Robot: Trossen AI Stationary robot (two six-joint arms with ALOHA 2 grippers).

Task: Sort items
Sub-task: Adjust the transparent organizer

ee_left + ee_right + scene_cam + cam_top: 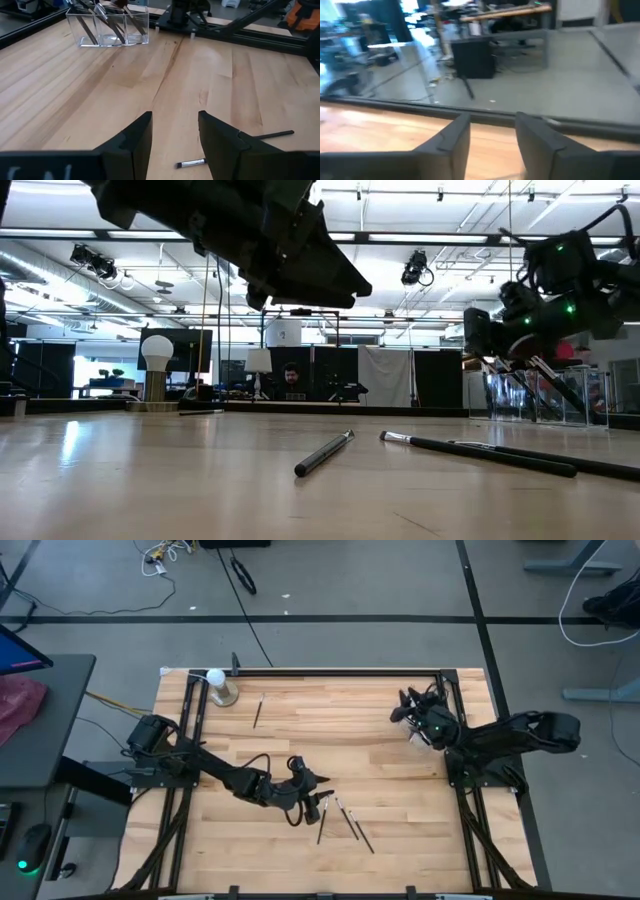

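Observation:
Three thin dark brushes lie flat on the wood near the table's middle: one (322, 820), one with a pale ferrule (344, 812) (192, 163), and one (362, 835). A fourth brush (258, 710) lies toward the far left. A clear container (107, 25) (540, 395) on the right holds several brushes leaning against its walls. My left gripper (314, 790) (175, 137) is open and hovers just beside the three brushes, touching nothing. My right gripper (406, 708) (492, 135) is open and empty, raised near the container.
A white ball on a metallic base (217, 685) (157, 352) stands at the far left corner. A black frame (470, 675) borders the table. Bare wood (340, 735) lies between the two arms. A person sits in the room beyond the table (291, 378).

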